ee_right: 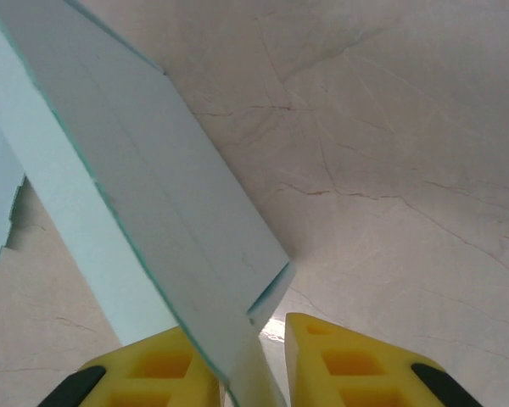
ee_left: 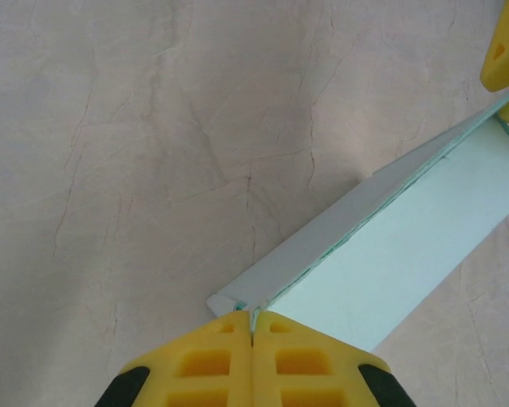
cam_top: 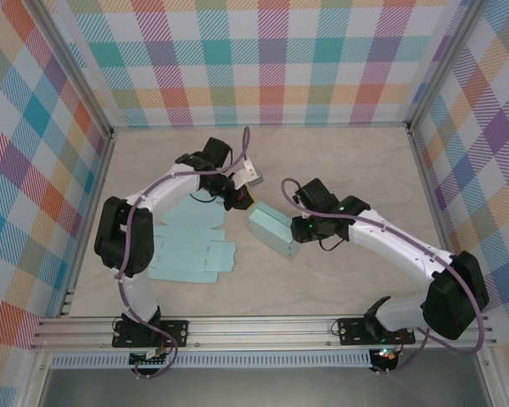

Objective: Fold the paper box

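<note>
Pinching a thin edge of the paper box, the left gripper is pressed fully together. The right gripper is set around the box's far end; clamping cannot be confirmed. The box is located mid-table, beside flat blue sheets.

The left arm and the right arm share one build: glossy white link shells joined by bulky black joint housings, the largest a rounded black block close to each shoulder. A thin mauve cable runs loosely along each arm from foot to wrist, bowing clear of the shell in places. Each arm stands on a flat black mounting plate at the near edge of the tabletop. The left pincer and the right pincer carry bright yellow, wedge-shaped fingers with moulded rectangular recesses, backed by black holders at the outer corners.
</note>
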